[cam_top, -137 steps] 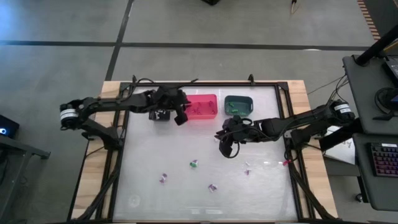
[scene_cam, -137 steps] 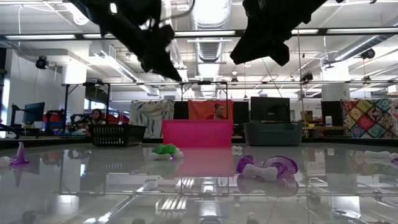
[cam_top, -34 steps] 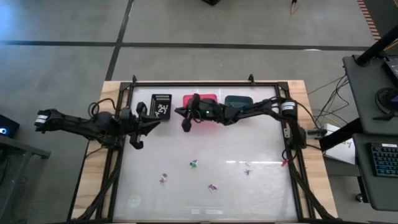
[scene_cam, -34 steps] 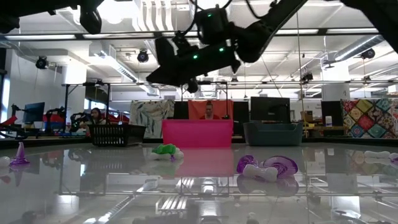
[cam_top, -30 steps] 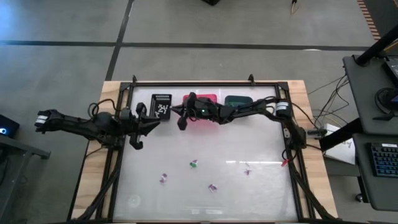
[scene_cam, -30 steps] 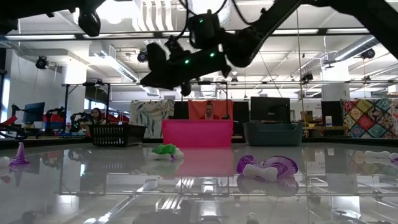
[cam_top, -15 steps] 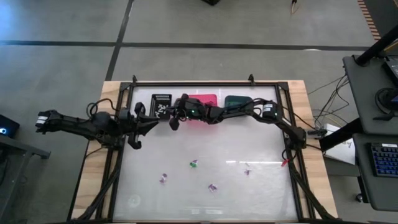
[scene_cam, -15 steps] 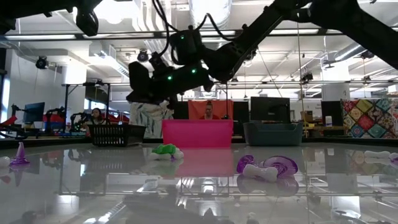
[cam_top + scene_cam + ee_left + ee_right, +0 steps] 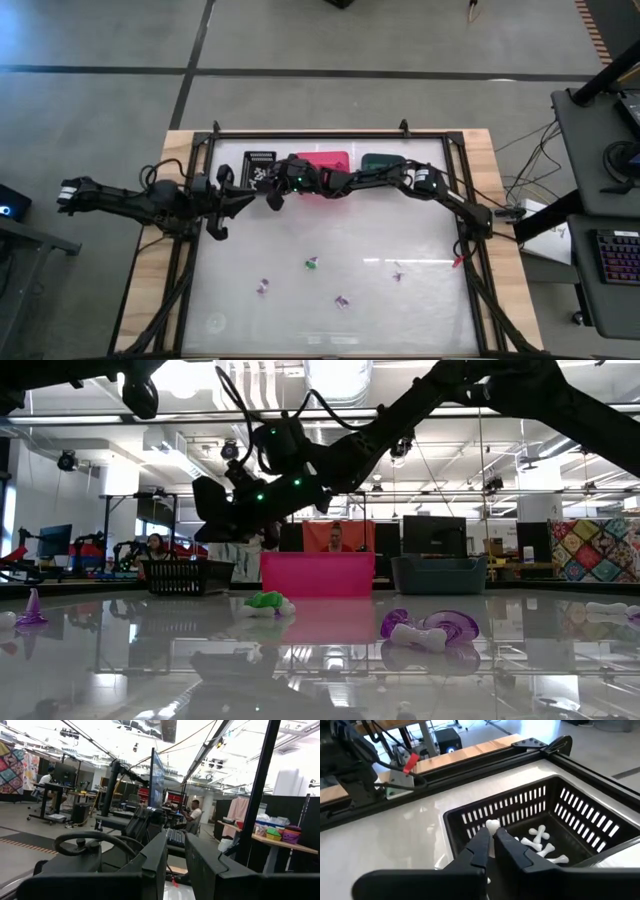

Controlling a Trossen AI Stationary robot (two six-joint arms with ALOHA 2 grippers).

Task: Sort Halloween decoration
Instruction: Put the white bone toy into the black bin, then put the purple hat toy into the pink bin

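Your right pincer (image 9: 490, 842) is pinched on a small white bone (image 9: 492, 825), hovering at the near wall of the black bin (image 9: 580, 812). In the high view it sits at the bin's right edge (image 9: 275, 193), arm stretched across in front of the pink bin (image 9: 322, 161) and teal bin (image 9: 383, 161).

The step looks like dropping the white piece in with the others. Do it well: carry the fingertips fully past the slotted wall so the bone clears the rim, then part the fingers. Right now the bone sits just at the wall, not clearly over the bin floor, so a release here could bounce it back onto the table (image 9: 400, 310). Keep low enough that it doesn't skip out, but don't knock the bin.

White bones (image 9: 540, 840) already lie inside the bin, just beyond the fingertips.

Left pincer (image 9: 222, 212) waits high over the table's left part, near the black bin's front-left corner, fingers nearly together with a slim gap and nothing between them.

Loose trinkets remain on the front half of the table: a green one (image 9: 312, 263), purple ones (image 9: 263, 287) and (image 9: 341, 300), and one more (image 9: 397, 272), all well apart from both pincers.
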